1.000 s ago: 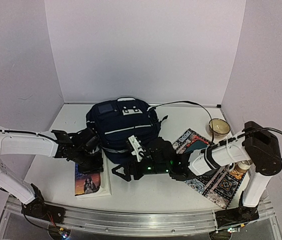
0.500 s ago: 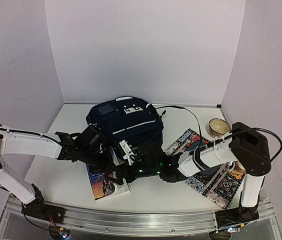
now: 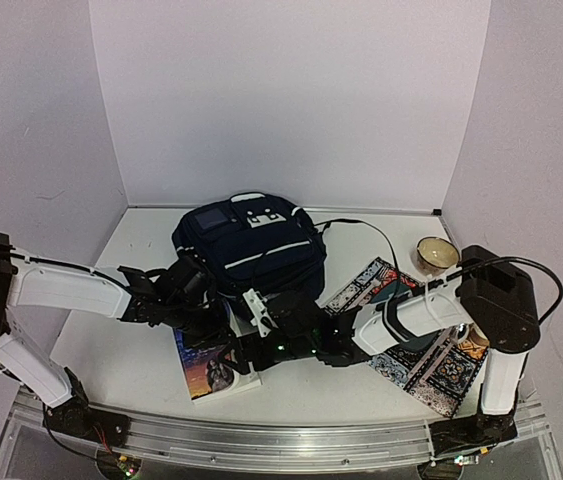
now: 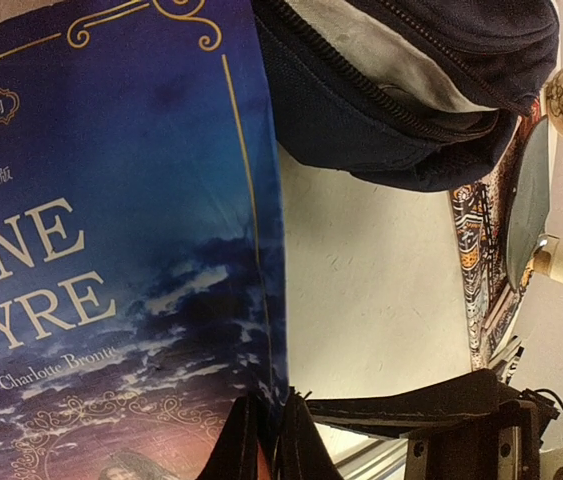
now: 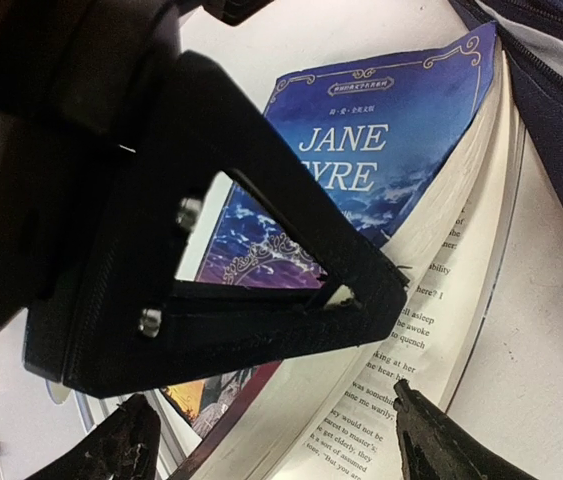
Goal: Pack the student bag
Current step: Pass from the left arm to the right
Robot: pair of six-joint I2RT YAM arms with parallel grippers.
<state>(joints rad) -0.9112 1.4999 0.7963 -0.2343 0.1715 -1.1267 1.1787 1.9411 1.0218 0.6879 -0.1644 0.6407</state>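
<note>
Pinching left gripper (image 4: 267,440): jaws clamped on the cover and a thick bunch of pages of the Jane Eyre book (image 4: 111,250); we fear it tears or slips.
Student bag (image 3: 251,250): at 12 o'clock from the book; we think the fanned pages may snag its mouth.
Right gripper (image 5: 276,440): jaws apart astride the pages; it may crease them.

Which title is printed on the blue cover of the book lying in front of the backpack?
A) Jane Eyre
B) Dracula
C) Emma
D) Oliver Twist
A, since the book shows JANE EYRE in white letters on its blue cover in the right wrist view.
</note>
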